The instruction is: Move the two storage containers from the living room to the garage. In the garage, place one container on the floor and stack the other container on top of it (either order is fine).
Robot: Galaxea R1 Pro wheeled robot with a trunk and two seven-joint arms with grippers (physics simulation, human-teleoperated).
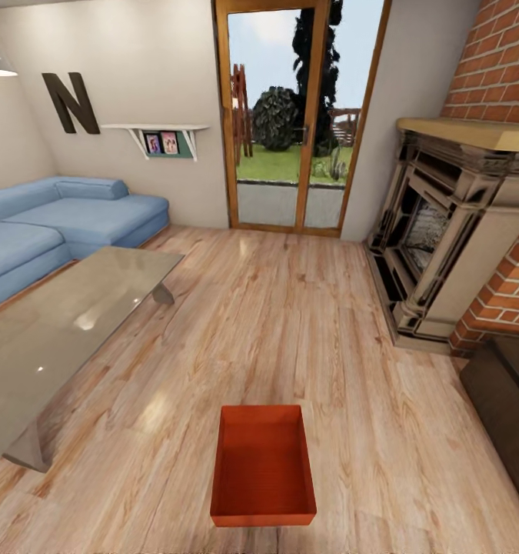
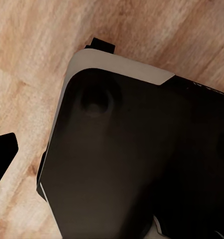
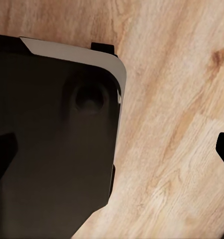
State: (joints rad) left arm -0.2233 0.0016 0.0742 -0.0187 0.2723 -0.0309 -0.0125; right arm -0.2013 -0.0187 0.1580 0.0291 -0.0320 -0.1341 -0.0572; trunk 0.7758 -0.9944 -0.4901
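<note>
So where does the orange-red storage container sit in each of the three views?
Head view: storage container low at centre, on the wood plank floor, open side up.
Left wrist view: not in it; dark robot base over planks.
Right wrist view: not in it; dark base over planks.
Shared landmark: the wood plank floor.

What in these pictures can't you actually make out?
- Second container: the head view has one bin on the wood floor; where the other is cannot be told.
- Jaws: both wrist views look past the dark base at floor, with black tips cut by the edges; open or shut unclear.
- Shelf photos: too small.
</note>
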